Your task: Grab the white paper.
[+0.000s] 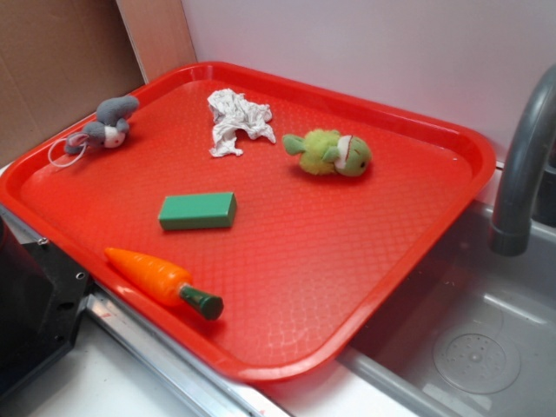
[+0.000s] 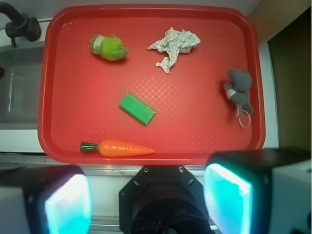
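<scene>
Taking the green block [image 2: 137,108] near the middle of the red tray [image 2: 53,73] as the landmark, and reading the wrist view from left to right: the toy carrot [image 2: 119,148] lies nearer the camera than the block, close to the tray's near rim, with its green stem pointing left. The green plush [image 2: 109,47] sits beyond the block and to its left. The white paper [image 2: 174,45] lies beyond the block and a little to its right, near the tray's far rim, apart from everything else. The grey-and-white plush mouse [image 2: 238,91] rests well to the right of the block, by the right rim.

The gripper [image 2: 148,197] hangs off the tray's near edge with its fingers [image 2: 229,192] spread wide and nothing between them.

The paper looks like a loosely crumpled wad of tissue: very light, soft and sure to collapse under pressure, not slippery or fragile. A thin twisted tail trails toward the block; that part would likely slip out. The fuller bunched mass at the far end is the better hold, pinched low against the tray across its narrower width.
</scene>
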`<control>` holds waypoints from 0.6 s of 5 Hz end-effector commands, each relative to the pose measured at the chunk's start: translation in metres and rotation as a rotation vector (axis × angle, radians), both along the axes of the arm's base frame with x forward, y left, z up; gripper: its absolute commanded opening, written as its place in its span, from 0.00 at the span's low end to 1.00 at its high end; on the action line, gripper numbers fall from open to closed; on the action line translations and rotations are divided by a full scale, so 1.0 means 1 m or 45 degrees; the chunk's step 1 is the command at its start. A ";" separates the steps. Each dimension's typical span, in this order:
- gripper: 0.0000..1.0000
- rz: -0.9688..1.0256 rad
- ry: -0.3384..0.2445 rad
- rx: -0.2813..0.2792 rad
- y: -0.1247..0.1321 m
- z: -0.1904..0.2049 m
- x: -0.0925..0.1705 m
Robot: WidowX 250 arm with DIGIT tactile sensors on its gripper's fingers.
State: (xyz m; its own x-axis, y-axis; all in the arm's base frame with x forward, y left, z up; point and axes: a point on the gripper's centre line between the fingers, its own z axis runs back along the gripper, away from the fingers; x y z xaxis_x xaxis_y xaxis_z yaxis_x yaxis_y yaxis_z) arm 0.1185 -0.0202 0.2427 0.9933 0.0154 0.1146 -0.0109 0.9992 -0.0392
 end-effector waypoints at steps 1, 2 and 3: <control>1.00 0.000 0.000 0.000 0.000 0.000 0.000; 1.00 -0.078 -0.062 0.034 0.010 -0.007 0.009; 1.00 -0.240 -0.182 0.063 0.031 -0.020 0.028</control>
